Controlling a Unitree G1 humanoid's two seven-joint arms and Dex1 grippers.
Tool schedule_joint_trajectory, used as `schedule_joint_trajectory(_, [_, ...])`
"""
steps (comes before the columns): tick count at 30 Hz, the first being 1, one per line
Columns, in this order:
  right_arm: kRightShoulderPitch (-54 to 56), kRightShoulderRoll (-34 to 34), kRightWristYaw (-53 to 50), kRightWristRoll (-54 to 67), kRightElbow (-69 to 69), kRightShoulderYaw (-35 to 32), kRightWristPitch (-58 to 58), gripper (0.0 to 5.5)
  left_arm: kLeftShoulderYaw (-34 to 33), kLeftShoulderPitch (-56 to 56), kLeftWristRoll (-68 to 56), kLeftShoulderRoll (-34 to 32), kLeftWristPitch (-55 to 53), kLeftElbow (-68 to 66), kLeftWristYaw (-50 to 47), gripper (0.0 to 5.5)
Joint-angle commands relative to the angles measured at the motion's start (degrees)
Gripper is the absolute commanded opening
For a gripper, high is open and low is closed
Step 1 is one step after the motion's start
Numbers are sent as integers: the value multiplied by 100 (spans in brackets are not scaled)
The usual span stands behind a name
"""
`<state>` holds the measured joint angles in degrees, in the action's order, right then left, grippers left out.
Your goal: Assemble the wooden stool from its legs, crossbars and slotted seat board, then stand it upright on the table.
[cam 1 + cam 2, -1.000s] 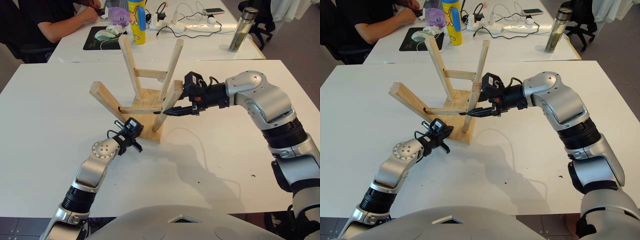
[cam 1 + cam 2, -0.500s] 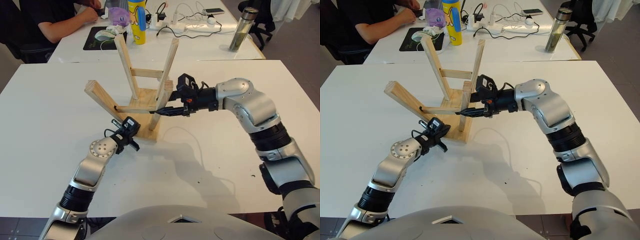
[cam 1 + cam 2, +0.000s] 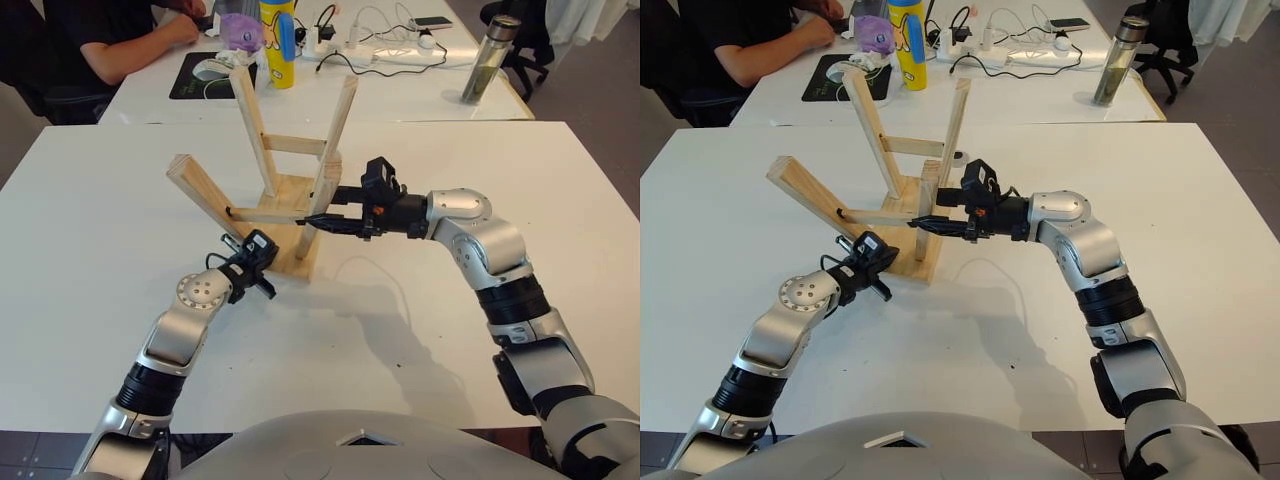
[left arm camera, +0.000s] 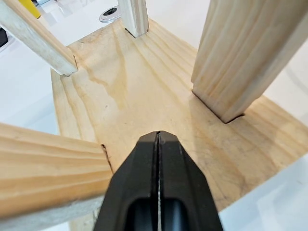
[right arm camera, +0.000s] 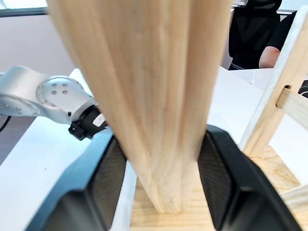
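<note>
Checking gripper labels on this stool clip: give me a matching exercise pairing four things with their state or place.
Things:
1. left gripper
2. right gripper
3. seat board
4. steel bottle

States or places:
A. lying flat, underside facing up
B. shut on nothing, pointing at the seat board
C. standing on the far table
D. clamped around a stool leg

Pairs: 1-B, 2-D, 3-A, 4-C

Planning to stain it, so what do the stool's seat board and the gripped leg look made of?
The seat board: pale softwood, probably pine, with wavy grain bands; matte, apparently unvarnished. The leg: the same light wood, straight lengthwise grain, bare-looking, no paint or gloss visible.
</note>
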<state>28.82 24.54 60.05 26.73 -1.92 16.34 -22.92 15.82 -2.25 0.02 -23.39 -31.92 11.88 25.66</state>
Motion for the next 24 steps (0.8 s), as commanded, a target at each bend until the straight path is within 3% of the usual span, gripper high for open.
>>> schedule_joint_trajectory(1, [-299,-208,192,-358,-364,567,-134,207,453,301,-43,39,-499,-516,325,0])
schedule_joint_trajectory(8, [-228,-302,-46,-458,-649,255,339,207,427,212,-32,39,-369,-624,375,0])
schedule_joint_trajectory(9, [-207,-331,-89,-425,-679,176,372,243,422,198,-31,38,-363,-645,378,0])
schedule_joint_trajectory(18, [-396,-240,-178,-411,-433,-226,312,384,418,64,-8,42,-388,-783,373,0])
schedule_joint_trajectory(24, [-1305,365,-174,-301,224,-641,27,401,424,-102,-50,139,-489,-901,381,0])
